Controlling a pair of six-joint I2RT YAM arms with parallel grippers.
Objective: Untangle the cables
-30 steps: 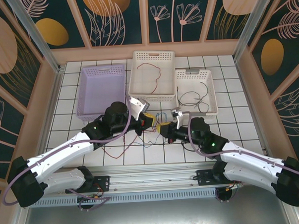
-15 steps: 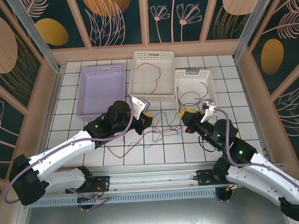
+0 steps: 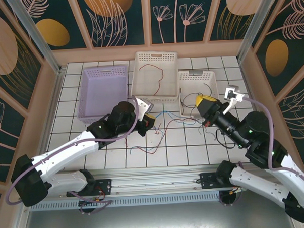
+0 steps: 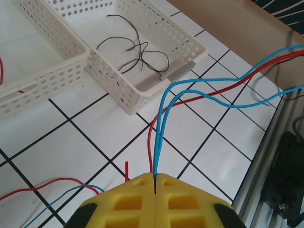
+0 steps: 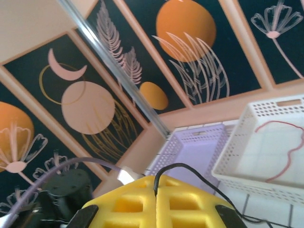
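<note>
A red cable [image 3: 162,73] lies in the centre basket [image 3: 156,54] and a black cable [image 4: 142,54] in the basket [image 3: 216,91] to its right, while in front of it the closed left gripper [image 4: 156,183] pinches a blue cable [image 4: 156,161] and the closed right gripper [image 5: 156,183] a black strand [image 5: 185,167] of the unparted tangle [image 3: 160,126].

A white tiled table [image 3: 71,105] with dark grid lines fills the middle of the top view. Three perforated baskets stand in a row across its upper part. A lilac basket [image 3: 103,69] is at the upper left. A white middle basket [image 3: 156,54] sits slightly higher in the frame, and a white right basket [image 3: 195,73] is just beside it, a little lower. The two white ones stand close at their corners. Dark walls [image 3: 112,14], painted with orange discs and pale leaves and framed in tan wood, rise around the table. A metal rail [image 3: 154,170] runs along the table's bottom edge.
</note>
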